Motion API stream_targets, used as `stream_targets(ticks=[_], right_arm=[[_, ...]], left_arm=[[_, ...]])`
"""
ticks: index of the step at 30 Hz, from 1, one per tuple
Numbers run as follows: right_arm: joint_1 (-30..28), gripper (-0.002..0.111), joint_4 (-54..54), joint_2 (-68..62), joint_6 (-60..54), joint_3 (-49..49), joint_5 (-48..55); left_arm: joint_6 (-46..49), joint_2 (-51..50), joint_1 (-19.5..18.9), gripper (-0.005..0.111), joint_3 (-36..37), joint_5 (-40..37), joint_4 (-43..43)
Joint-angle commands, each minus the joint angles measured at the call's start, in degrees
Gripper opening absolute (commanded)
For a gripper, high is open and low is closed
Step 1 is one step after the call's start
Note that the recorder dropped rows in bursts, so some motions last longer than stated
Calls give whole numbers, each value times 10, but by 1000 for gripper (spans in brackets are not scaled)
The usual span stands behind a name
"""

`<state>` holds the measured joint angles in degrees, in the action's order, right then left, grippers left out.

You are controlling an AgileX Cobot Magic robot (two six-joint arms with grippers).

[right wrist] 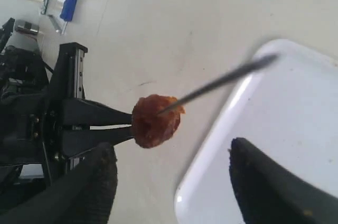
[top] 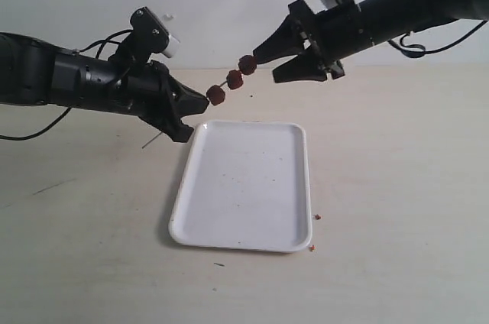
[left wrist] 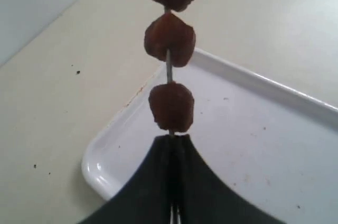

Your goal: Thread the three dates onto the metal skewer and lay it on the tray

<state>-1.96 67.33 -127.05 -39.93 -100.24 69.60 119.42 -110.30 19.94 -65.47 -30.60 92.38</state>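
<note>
On my feed the left gripper (top: 202, 101) has its jaws pinched narrow on the metal skewer (left wrist: 169, 72). The left wrist view shows the two dark fingers (left wrist: 153, 182) pressed together with the thin rod coming out from between them. The three dates (top: 234, 79) are all threaded on it, strung in a line that rises from the left jaws up toward the right gripper (top: 269, 64), each one a little apart from the next with bare rod showing between. The whole skewer is held in the air above the far left corner of the tray (top: 252, 186), not touching it. The tray lies flat on the table (top: 397, 186) with nothing on it but a few specks. My right gripper has its jaws spread wide at the rod's free end. In the right wrist view the last date sits out ahead between the two fingers, and neither finger touches it. The pointed tip runs toward that camera and is out of focus. Two small reddish crumbs (top: 317, 217) lie on the table just beside the tray's near right corner.
</note>
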Motion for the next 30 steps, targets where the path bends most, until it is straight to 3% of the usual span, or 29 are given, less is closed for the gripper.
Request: stream_targets(ticks=[1, 6, 9, 11, 15, 16, 24, 30], right_arm=[[-29, 61, 1, 25, -7, 4, 4], [-52, 61, -4, 36, -8, 4, 4], [-58, 55, -4, 41, -29, 4, 4], [-61, 43, -4, 48, -46, 4, -30], [-61, 5, -31, 70, -125, 4, -67], [-60, 0, -34, 75, -136, 4, -67], [-60, 0, -35, 117, -109, 4, -57], [-60, 0, -32, 137, -92, 5, -32]], left_arm=[[-33, 7, 1, 0, -5, 19, -4], [-81, 7, 1, 0, -5, 27, -6], [-180, 7, 1, 0, -5, 24, -8], [-279, 7, 1, 0, -5, 10, -36], [-482, 7, 16, 0, -5, -19, -114], [-513, 7, 23, 0, -5, -19, -127], [-646, -5, 91, 0, 0, -6, -150], [-696, -53, 100, 0, 16, 30, -136]])
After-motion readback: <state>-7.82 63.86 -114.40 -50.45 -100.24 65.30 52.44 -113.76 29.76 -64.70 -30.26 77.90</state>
